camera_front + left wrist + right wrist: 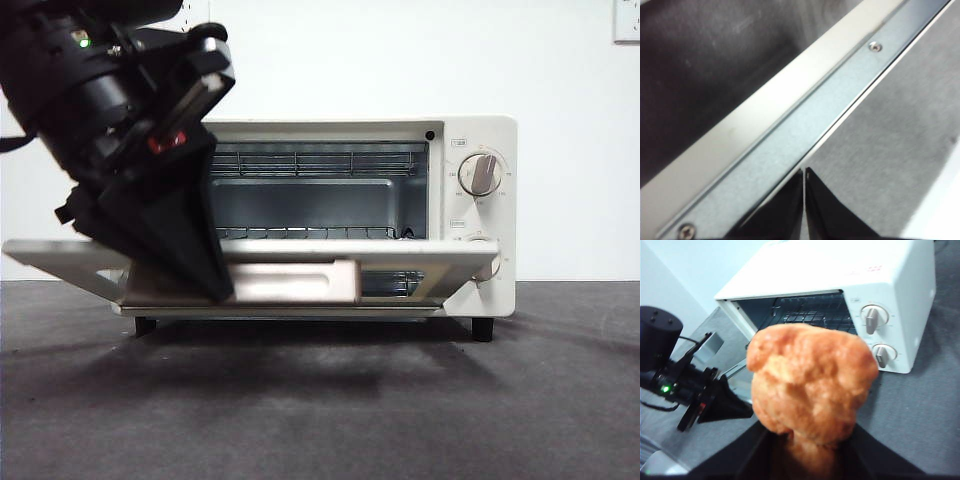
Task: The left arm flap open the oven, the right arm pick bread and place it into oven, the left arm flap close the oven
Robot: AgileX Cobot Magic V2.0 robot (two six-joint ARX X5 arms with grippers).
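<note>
Oven point(470, 200) door point(420, 262) partly open — right pincer point(805, 460) grips bread point(810, 385).

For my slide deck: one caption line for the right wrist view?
Right hand holds the bread before the open oven, left hand at its lowered door.

Left arm point(130, 150) before open oven point(320, 190) mouth.

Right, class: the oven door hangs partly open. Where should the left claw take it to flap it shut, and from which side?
Probably the bar handle on the door's free front edge, from underneath at the front. The door slants up toward the front, hinged low on the oven, so lifting there swings it easily. The left claw, jaws shut, is at that edge.
</note>
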